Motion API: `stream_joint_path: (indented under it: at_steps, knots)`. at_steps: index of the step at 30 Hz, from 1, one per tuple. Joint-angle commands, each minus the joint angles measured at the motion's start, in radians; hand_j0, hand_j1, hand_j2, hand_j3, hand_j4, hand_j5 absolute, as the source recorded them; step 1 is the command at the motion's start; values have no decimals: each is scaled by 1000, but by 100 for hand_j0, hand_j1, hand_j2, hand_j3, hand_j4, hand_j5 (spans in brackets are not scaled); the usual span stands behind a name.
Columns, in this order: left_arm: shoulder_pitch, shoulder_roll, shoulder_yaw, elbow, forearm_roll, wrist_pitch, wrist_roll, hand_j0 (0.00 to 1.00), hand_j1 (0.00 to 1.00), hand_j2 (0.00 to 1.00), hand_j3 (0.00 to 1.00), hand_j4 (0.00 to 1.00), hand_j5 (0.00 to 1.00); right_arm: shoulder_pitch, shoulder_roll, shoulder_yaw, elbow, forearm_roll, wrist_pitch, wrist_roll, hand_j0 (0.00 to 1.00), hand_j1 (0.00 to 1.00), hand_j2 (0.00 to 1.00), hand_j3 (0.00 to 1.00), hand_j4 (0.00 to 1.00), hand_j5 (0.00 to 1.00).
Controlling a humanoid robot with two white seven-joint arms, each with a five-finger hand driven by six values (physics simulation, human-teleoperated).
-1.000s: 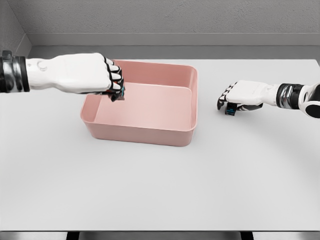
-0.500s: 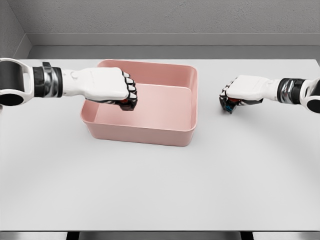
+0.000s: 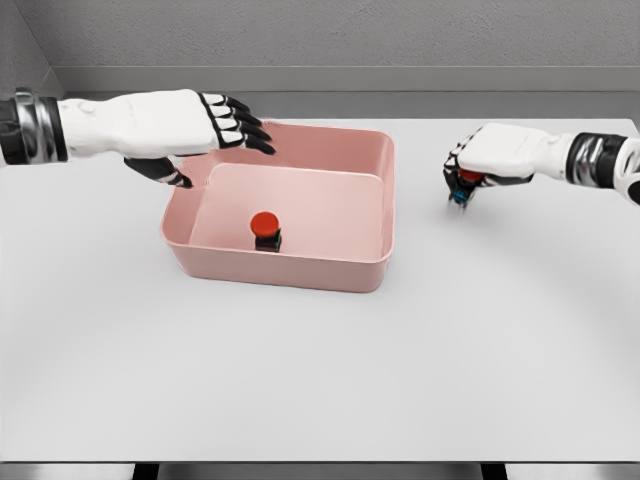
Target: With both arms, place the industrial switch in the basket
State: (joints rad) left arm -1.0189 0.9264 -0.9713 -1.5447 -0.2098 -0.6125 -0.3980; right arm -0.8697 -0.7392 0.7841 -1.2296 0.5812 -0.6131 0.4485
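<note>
One switch (image 3: 265, 229), with a red button on a dark base, is seen standing upright on the floor of the pink basket (image 3: 290, 268), towards the front wall and left of the middle. A second switch (image 3: 464, 186) is held off the table (image 3: 320, 380) to the right of the basket, clamped in the curled fingers of the right hand (image 3: 480, 168); only a patch of red and a bluish lower end are shown beneath the knuckles, so its long axis is judged roughly upright, though this cannot be told surely. The left hand (image 3: 195, 130) is raised over the basket's back left corner with its fingers spread and holding nothing, clear of the switch below it.

The coming move is judged to belong to the right hand, since its switch is outside the basket, just beyond the right wall. The basket lies to the left of that hand, so the load would have to be carried leftward over the rim before the fingers are opened. A release made too early would be likely to land the switch on the table or the rim.
</note>
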Motion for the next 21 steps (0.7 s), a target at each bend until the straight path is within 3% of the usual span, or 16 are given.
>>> stream_joint_path:
  at_steps: [1, 4, 11, 21]
  knots:
    - [5, 156, 0, 3, 93, 2, 2, 100, 100, 100, 100, 100, 100, 0, -2, -20, -4, -6, 2, -1, 42, 42, 42, 42, 42, 42]
    - [51, 282, -75, -3, 115, 2, 2, 100, 100, 100, 100, 100, 100, 0, -3, -31, -13, -7, 2, -1, 42, 42, 42, 42, 42, 42]
    - [105, 296, -98, 8, 110, 2, 2, 100, 100, 100, 100, 100, 100, -22, -2, -51, -14, -34, 2, -4, 41, 41, 41, 41, 41, 41]
    - [106, 289, -96, 8, 109, 2, 1, 100, 100, 100, 100, 100, 100, -29, -3, -63, -117, -57, 2, -10, 41, 41, 41, 41, 41, 41]
